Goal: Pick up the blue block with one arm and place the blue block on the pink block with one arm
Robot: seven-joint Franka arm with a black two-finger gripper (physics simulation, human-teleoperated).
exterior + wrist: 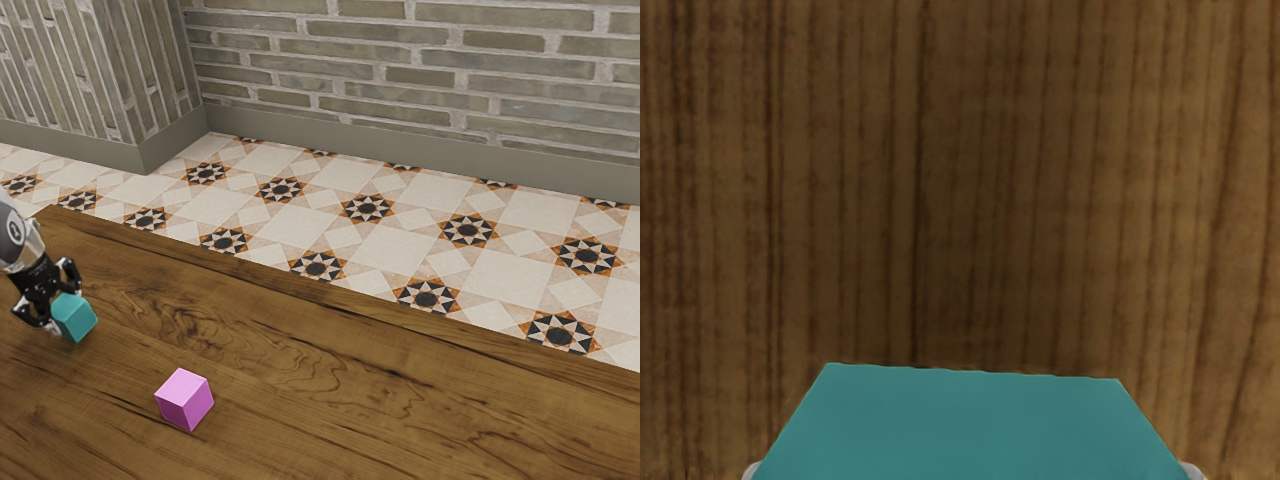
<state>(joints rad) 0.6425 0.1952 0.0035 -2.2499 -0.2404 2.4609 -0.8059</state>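
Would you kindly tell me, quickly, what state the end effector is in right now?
End effector: closed, holding the blue block.

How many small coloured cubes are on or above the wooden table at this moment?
2. The teal-blue cube is gripped in the black hand at the exterior view's left; the pink cube lies on the wooden table, nearer the camera. None seems hidden.

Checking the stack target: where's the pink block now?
Exterior view, lower left: the pink block sits on the wooden table, right of and nearer the camera than the blue block.
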